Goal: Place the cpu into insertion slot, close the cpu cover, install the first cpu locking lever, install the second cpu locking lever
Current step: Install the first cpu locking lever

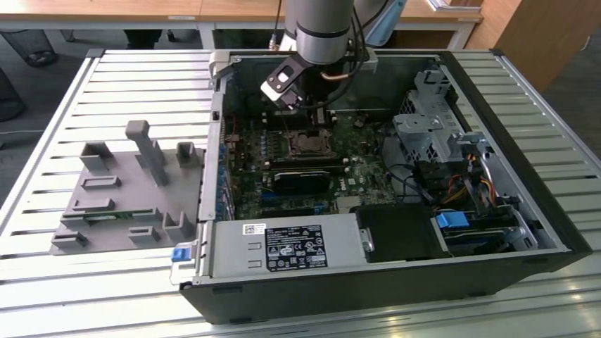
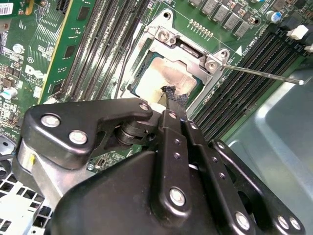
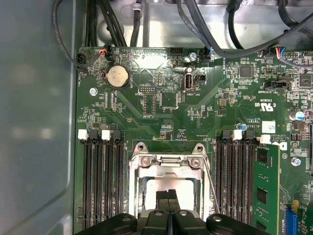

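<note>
Cpu (image 2: 161,73) partly behind gripper (image 2: 171,94)

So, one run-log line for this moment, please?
claw: shut, over cpu | cpu cover: down | one locking lever: unlatched

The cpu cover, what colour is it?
Silvery-grey bare metal. The cpu cover frames the pale cpu and shows best in the first wrist view.

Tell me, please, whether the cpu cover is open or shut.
Shut: the cpu cover lies flat over the cpu, whose face shows through its cut-out.
</note>
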`<state>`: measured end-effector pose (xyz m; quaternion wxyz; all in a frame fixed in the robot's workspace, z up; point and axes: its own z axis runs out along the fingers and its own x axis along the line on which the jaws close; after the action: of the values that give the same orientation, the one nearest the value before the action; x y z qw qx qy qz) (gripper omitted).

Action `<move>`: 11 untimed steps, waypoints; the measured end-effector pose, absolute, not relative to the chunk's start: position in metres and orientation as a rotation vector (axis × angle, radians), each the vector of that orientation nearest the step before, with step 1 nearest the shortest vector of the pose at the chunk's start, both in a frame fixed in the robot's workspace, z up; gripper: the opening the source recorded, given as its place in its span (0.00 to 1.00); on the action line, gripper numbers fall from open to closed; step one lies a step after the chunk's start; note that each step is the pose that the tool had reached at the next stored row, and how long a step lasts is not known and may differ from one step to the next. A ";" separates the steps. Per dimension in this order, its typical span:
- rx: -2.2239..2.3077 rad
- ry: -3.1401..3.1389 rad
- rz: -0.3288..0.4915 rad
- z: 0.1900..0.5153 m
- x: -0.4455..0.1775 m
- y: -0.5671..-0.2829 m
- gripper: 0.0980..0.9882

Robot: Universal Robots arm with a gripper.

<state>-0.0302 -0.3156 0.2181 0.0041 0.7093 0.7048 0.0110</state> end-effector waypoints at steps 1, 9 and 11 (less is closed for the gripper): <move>2.223 2.208 0.034 0.218 -0.030 -0.316 0.01; 2.223 2.209 0.034 0.221 -0.030 -0.316 0.01; 2.223 2.209 0.034 0.221 -0.030 -0.316 0.01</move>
<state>-0.0302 -0.3156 0.2213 0.0041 0.7093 0.7048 0.0109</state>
